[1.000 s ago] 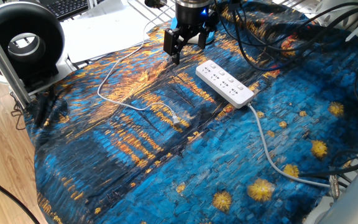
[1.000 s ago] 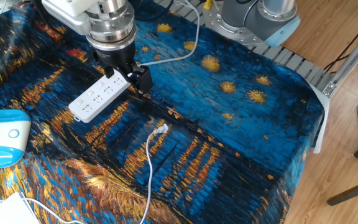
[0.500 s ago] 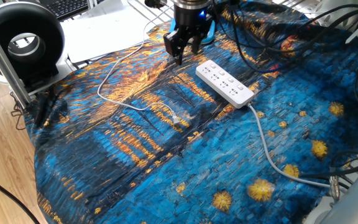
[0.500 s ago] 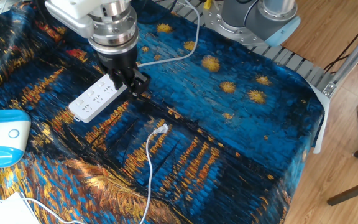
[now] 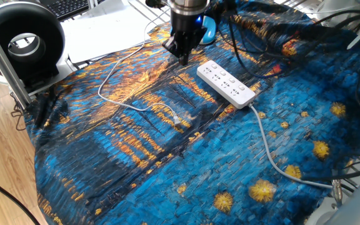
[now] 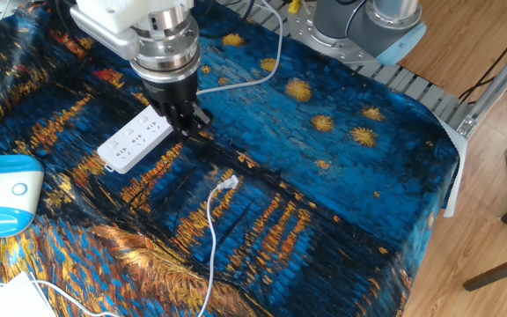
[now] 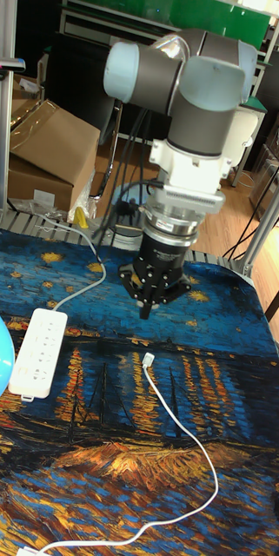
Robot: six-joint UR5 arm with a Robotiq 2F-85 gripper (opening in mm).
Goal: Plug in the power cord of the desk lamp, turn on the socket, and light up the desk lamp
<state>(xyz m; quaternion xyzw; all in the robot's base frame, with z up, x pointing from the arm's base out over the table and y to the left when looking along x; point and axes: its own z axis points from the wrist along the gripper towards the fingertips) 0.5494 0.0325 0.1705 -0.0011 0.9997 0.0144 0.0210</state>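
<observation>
The power cord [image 6: 211, 231] lies loose on the painted cloth, its small white plug [image 6: 228, 184] resting on the cloth in front of the socket [image 6: 139, 136] and clearly apart from it — nothing is plugged in yet. The socket itself sits flat on the cloth, its thick grey cable [image 5: 269, 147] trailing off one end.

What has changed is the gripper [image 6: 186, 119]: a second ago its fingers stood wide apart, half a second ago they were narrower, and now they are pressed together on nothing, hanging high above the cloth. The arm has barely shifted over that time; only the jaws have moved. The lamp base [image 6: 3, 194] sits well beyond the socket's far end.

Judging from this, the plug has not been picked up — closed, empty fingers suit pressing a socket button more than grasping, so the plug would call for reopening them first.
</observation>
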